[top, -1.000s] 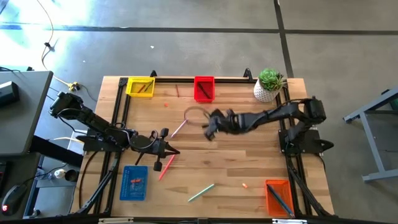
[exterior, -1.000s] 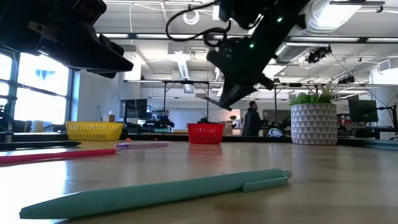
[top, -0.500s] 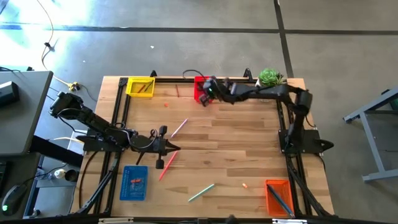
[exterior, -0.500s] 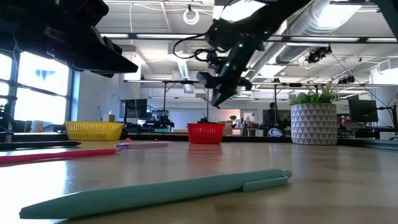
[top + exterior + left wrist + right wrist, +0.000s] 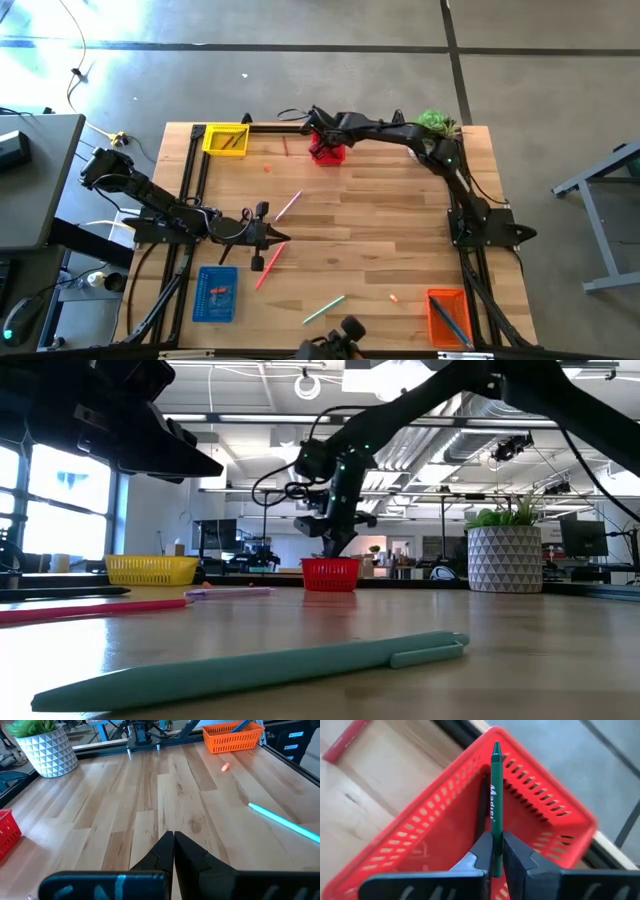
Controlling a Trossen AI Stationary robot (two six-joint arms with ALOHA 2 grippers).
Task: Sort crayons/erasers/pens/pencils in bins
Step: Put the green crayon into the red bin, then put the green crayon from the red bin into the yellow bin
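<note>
Green pen poised over the red bin

The right gripper pinches a green pen tight, directly above the red bin; released off-centre, the pen could strike the far rim and bounce out. The left gripper waits closed and empty over the tabletop.

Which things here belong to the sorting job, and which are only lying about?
Belong to the job:
- green pen in the right pincer, over the red bin
- yellow bin, blue bin, orange bin
- teal pen, pink pen, red pen loose on the table

Lying about:
- plant pot
</note>
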